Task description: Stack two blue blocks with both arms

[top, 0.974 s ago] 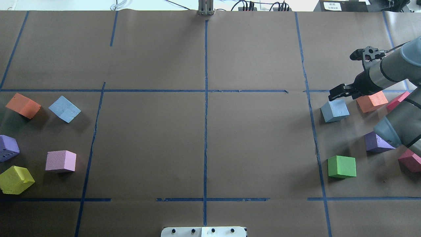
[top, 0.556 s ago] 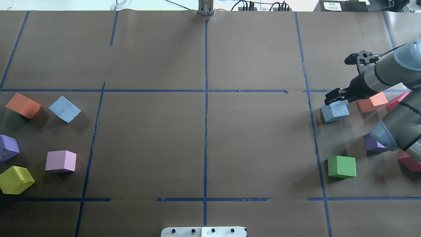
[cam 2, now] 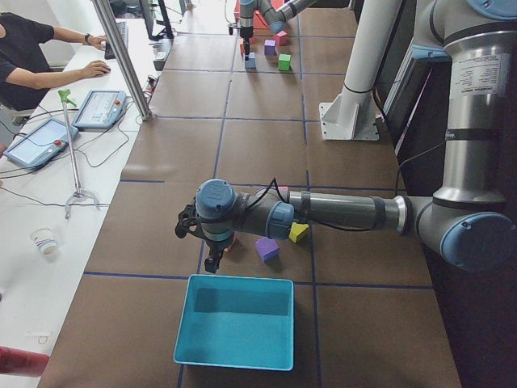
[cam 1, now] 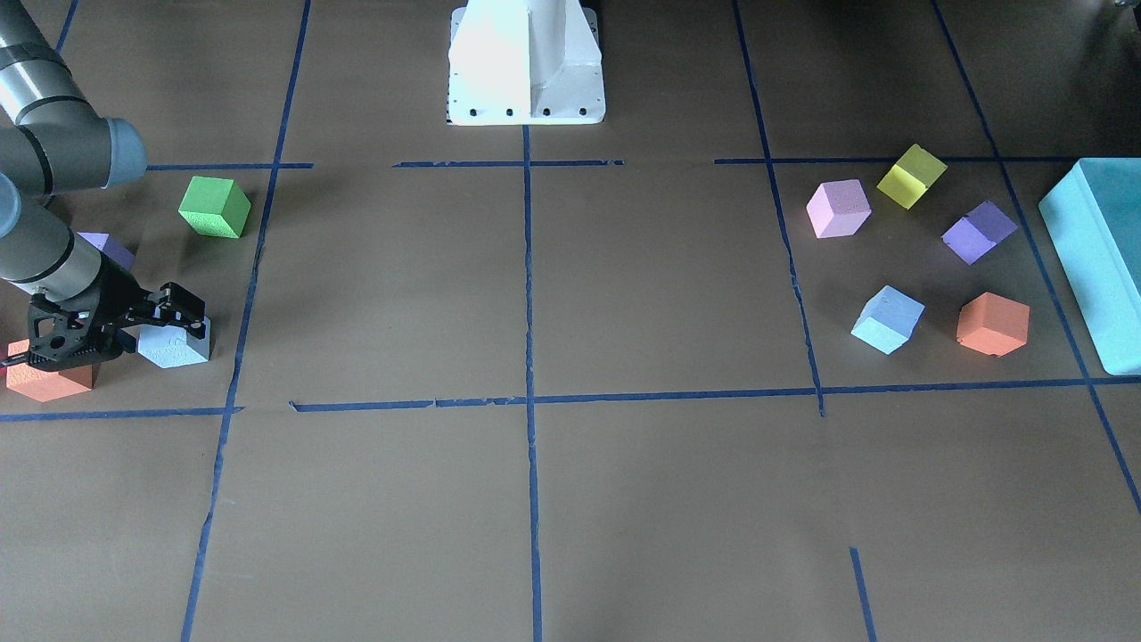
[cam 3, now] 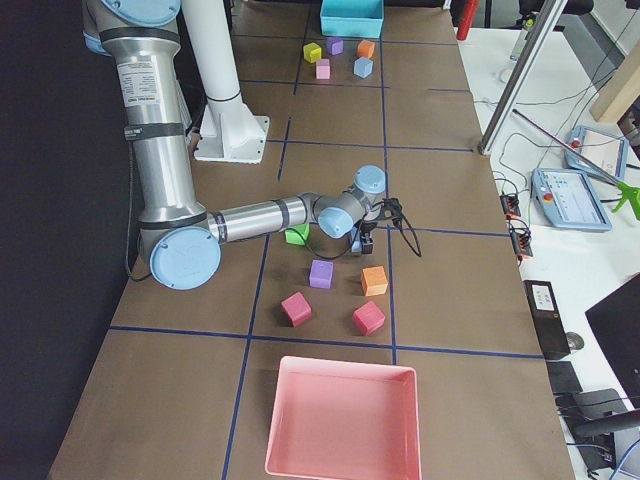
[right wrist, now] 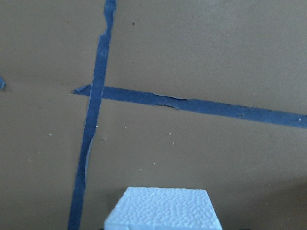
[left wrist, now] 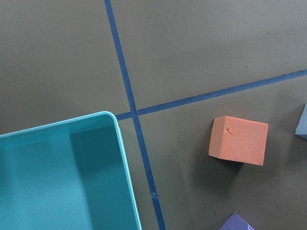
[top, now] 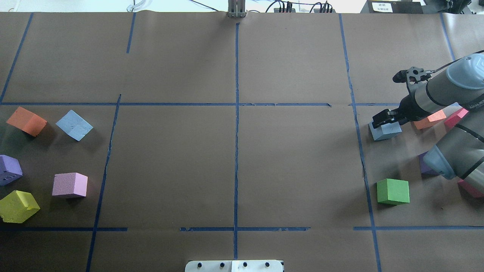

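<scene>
One pale blue block [top: 386,131] lies at the right, but at the left in the front view [cam 1: 174,348]. My right gripper [top: 382,118] is low over it, fingers apart at its top [cam 1: 181,319]. The right wrist view shows only the block's top face [right wrist: 163,208] at the bottom edge. The other blue block [top: 74,125] lies free at the far left [cam 1: 887,319]; its edge shows in the left wrist view [left wrist: 302,122]. My left gripper [cam 2: 212,257] shows only in the exterior left view, hanging by the teal box; I cannot tell whether it is open or shut.
An orange cube [top: 429,118] sits right behind the right gripper, with purple, red and green [top: 393,191] cubes nearby. Orange [left wrist: 239,140], purple, pink and yellow cubes surround the left blue block. A teal box [cam 1: 1096,259] stands at the left end and a pink tray [cam 3: 340,420] at the right.
My right gripper has moved down over the right blue block, covering more of its top. The blocks have not moved.
</scene>
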Controlling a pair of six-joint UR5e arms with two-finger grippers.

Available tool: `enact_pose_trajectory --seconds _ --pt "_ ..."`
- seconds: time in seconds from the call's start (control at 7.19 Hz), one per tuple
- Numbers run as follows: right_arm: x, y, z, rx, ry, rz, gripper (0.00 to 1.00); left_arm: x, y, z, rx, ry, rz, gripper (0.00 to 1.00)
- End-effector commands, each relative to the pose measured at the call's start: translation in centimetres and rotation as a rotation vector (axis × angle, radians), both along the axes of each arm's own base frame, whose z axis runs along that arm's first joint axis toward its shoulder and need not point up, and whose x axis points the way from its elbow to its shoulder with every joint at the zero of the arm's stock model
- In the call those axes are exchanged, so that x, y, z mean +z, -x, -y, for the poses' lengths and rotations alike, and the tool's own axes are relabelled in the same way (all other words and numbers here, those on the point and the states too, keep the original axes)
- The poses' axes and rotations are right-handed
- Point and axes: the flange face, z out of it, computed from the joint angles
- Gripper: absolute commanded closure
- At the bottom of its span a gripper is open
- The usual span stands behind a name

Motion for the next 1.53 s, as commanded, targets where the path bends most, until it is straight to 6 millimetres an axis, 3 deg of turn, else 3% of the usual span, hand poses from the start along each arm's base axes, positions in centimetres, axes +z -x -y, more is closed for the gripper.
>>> enact_pose_trajectory --seconds 0.0,0.14,0.42,0.56,0.7,0.83,0.97,1.11,1.25,1.39 --pt "-0.3 0.3 -0.1 -0.005 -0.002 0.003 0.92 0.1 0.0 0.0 0.001 0.000 0.000 0.00" --pt "-1.8 0.7 0.1 -0.010 -0.016 0.023 0.98 0.0 0.0 0.0 0.001 -0.002 -0.002 0.00" --pt "-8.2 2.7 0.0 -0.030 -0.102 0.080 0.99 -0.4 -0.2 -0.1 -0.001 0.010 -0.047 0.00" --pt "-12.3 7.0 -0.3 -0.022 -0.081 0.112 0.98 -0.9 -0.3 -0.1 -0.046 0.052 -0.058 0.00" --pt "-17.7 13.3 -1.4 0.029 -0.032 0.112 0.98 -1.1 -0.3 -0.3 -0.048 0.049 -0.058 0.00" --pt "-23.2 17.1 -1.4 0.060 0.002 0.081 0.98 -1.1 -0.3 -0.3 -0.048 0.049 -0.058 0.00" --pt "-27.3 20.3 -2.0 0.092 0.037 0.064 0.98 -1.1 -0.3 -0.3 -0.050 0.050 -0.059 0.00" --pt "-30.2 24.4 -1.9 0.147 0.069 0.064 0.98 -1.3 -0.3 -0.3 -0.049 0.047 -0.060 0.00" --pt "-31.8 28.8 -1.9 0.170 0.108 0.043 0.98 -1.4 -0.3 -0.3 -0.051 0.048 -0.061 0.00" --pt "-33.5 30.0 -2.2 0.174 0.116 0.053 0.98 -1.5 -0.2 -0.5 -0.052 0.045 -0.061 0.00"
